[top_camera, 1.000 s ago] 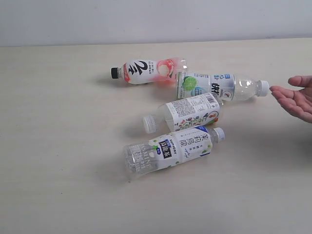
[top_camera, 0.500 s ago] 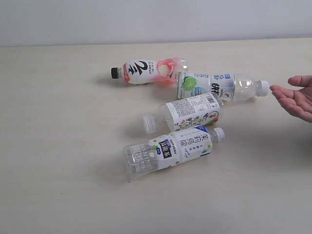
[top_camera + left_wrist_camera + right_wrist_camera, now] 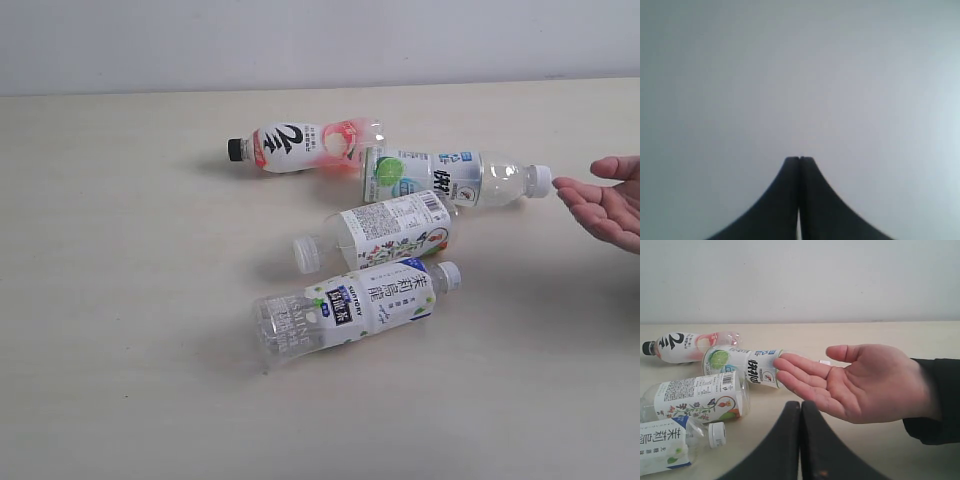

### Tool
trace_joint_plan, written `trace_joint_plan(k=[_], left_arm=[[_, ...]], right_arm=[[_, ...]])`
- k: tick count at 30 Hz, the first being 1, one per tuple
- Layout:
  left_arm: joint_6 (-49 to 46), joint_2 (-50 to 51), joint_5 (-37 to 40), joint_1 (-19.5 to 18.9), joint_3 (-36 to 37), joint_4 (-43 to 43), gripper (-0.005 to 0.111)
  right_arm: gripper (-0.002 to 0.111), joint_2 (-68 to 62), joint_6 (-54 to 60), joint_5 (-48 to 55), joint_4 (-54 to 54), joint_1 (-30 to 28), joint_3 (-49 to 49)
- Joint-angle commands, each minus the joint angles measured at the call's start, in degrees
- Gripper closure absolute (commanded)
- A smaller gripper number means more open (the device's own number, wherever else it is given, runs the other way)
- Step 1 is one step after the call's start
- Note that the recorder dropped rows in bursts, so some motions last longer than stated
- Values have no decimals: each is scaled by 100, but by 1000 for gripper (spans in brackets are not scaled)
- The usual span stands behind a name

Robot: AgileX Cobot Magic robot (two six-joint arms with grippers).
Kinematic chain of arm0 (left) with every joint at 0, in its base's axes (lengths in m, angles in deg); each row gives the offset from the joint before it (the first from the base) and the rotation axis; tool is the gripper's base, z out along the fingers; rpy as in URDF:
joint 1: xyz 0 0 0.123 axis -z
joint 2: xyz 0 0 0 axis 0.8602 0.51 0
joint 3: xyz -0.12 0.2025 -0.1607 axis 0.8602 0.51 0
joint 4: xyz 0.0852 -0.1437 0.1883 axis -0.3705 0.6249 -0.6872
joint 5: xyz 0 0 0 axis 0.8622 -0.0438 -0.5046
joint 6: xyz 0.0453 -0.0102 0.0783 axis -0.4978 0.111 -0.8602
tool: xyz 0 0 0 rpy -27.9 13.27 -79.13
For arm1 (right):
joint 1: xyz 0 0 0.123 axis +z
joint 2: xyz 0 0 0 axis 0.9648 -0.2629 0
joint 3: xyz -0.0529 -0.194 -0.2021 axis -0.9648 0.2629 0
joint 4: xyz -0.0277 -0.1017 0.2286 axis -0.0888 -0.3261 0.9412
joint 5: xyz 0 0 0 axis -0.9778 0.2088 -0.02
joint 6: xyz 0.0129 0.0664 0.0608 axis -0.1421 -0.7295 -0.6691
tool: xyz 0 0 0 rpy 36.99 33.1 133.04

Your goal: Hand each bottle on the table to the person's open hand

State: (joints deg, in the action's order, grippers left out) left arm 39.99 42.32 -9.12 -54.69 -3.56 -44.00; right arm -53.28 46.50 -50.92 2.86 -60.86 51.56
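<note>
Four bottles lie on their sides on the table (image 3: 120, 300). A black-capped, red-tinted bottle (image 3: 300, 146) (image 3: 685, 346) is farthest back. Beside it lies a white-capped bottle with a lime picture (image 3: 455, 178) (image 3: 742, 366). A flower-labelled bottle (image 3: 385, 232) (image 3: 695, 399) and a Suntory bottle (image 3: 350, 305) (image 3: 662, 446) lie nearer. The person's open hand (image 3: 608, 205) (image 3: 860, 380) hovers palm up at the right, its fingertips close to the lime bottle's cap. My right gripper (image 3: 800, 403) is shut and empty, just below the hand. My left gripper (image 3: 799, 159) is shut, facing a blank grey surface. Neither gripper shows in the exterior view.
A pale wall (image 3: 320, 40) runs along the table's far edge. The person's dark sleeve (image 3: 935, 400) reaches in from the right. The bottles lie close together around the middle of the table.
The person's hand has shifted very slightly. The bottles have not moved.
</note>
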Motion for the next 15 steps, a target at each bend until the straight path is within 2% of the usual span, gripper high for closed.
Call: trace_joint_plan(k=[1,6,12,15], left_arm=[[293,193,-622,-12,-505,-660,107],[427,1174,359,-12,-1549,-988,107],[497,3513,1489,-12,-3033,-1196,107],[1193,4842,2121,-12,-3948,-2107,107]], right_arm=[[108,35,-7,-37,-11,-32,27],[108,35,-7,-37,-11,-32,27],[108,35,-7,-37,-11,-32,27],[108,35,-7,-37,-11,-32,27]])
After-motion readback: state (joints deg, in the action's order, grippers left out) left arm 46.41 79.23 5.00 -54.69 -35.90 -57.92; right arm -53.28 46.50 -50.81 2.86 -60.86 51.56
